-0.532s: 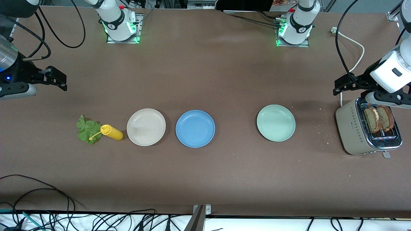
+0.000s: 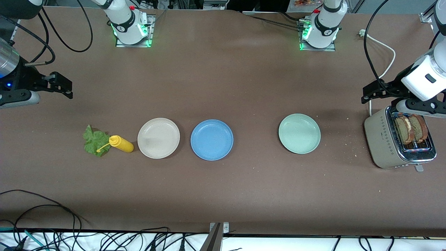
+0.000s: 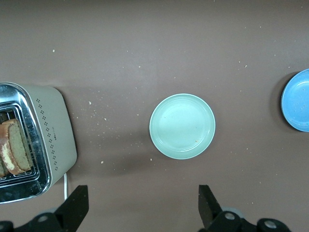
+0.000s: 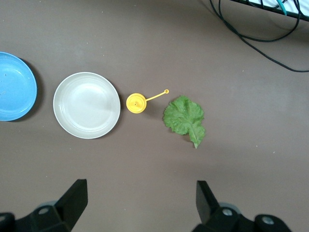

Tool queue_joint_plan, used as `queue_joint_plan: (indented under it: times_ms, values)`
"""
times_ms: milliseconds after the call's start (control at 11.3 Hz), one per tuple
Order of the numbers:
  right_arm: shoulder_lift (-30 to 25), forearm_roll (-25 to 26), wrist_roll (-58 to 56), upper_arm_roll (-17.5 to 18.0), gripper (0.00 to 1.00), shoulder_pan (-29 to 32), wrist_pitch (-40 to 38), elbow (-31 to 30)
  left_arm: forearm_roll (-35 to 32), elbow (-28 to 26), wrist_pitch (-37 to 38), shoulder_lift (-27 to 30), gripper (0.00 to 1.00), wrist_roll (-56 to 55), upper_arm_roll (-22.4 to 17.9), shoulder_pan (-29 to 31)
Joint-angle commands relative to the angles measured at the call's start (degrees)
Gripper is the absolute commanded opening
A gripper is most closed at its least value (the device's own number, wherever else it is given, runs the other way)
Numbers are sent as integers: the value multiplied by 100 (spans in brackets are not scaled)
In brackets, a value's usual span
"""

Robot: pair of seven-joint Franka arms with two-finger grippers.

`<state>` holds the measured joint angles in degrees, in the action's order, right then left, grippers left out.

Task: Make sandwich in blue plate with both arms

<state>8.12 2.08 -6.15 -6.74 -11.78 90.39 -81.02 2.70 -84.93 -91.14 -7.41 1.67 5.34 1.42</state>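
At the middle of the brown table we find the round, shallow blue plate (image 2: pixel 212 139), bare, sitting between a round beige plate (image 2: pixel 158 138) at its nine o'clock and a round pale green plate (image 2: pixel 299 133) at its three o'clock in the front view. Out past the beige plate stands a yellow squeeze bottle (image 2: pixel 121 143), its cap tip over a crinkly green lettuce leaf (image 2: pixel 94 141) lying flat on the table. We see two brown bread slices (image 2: pixel 411 129) standing in the slots of a silver-beige toaster (image 2: pixel 386 139) at the left arm's end of the table. Our left gripper (image 2: pixel 378 91) hangs up in the air over the table just beside the toaster, jaws spread wide, nothing between them, well apart from the blue plate. Our right gripper (image 2: pixel 59 85) waits high over the right arm's end of the table, at eleven o'clock from the lettuce in the front view, jaws likewise spread and holding nothing.
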Motion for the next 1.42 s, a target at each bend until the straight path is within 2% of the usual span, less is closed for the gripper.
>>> queue_joint_plan:
  times_ms: [0,1331]
  values:
    - [-12,91,79,15,100,-17,-100,69,-94,117,88,-23,100,71,3,16]
    - [-38,74,123,147,100,-53,-171,69,-208,12,140,-32,100,62,3,51]
